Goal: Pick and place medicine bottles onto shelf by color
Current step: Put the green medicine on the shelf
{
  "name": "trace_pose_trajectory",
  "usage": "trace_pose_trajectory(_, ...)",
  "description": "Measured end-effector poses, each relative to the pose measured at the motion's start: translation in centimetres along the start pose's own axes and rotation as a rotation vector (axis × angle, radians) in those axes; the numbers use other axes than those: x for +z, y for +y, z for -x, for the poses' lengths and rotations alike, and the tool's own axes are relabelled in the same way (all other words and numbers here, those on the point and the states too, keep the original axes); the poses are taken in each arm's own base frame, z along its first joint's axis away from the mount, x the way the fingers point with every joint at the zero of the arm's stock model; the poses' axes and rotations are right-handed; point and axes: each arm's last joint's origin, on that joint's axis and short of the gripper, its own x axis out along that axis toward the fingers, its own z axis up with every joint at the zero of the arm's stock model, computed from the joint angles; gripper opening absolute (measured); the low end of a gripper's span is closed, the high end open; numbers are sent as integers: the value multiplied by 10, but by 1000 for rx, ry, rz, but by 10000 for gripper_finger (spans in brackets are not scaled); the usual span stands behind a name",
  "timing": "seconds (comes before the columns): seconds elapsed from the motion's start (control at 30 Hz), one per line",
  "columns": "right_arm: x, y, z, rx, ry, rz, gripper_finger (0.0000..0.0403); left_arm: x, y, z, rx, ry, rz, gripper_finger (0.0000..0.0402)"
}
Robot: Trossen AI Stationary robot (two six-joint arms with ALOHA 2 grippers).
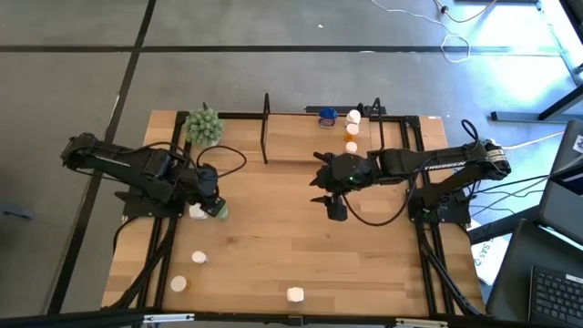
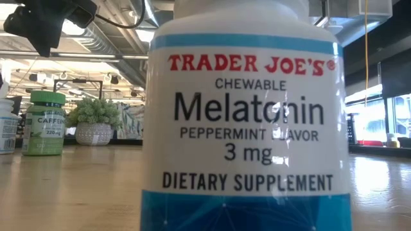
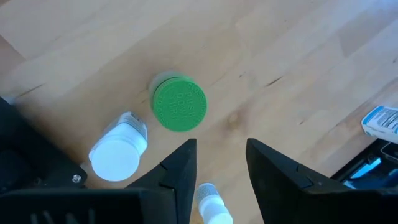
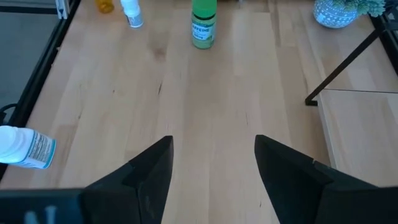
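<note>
At left of centre in the high view, the left gripper (image 1: 211, 206) hovers, jaws part-open and empty, above the green-capped bottle (image 3: 178, 103); the right gripper (image 1: 336, 211), mid-frame, is part-open too.

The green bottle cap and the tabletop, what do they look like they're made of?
The green bottle cap looks like moulded plastic with a matte finish: raised lettering stands on its flat top. The tabletop appears to be light wood, or possibly a wood laminate: it shows plank seams and grain streaks with a faint satin sheen.
</note>
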Motion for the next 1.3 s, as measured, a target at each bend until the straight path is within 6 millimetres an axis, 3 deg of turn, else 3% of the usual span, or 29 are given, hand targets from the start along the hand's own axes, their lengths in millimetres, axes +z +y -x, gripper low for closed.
trace_pose_trajectory(0.7,0,0,0,0,0,0,227,-1,-3,-7,26,60,-126,146)
trace_pose_trajectory(0.83,0,0,0,0,-1,0,227,0,-7,-17,74,77,-146,178)
trace_pose_trajectory(1.13,1,0,0,0,-8,0,227,2,-8,-26,148,69,-307,289)
trace_pose_trajectory(1.3,1,0,0,0,-12,0,227,3,-11,-39,210,111,-380,316)
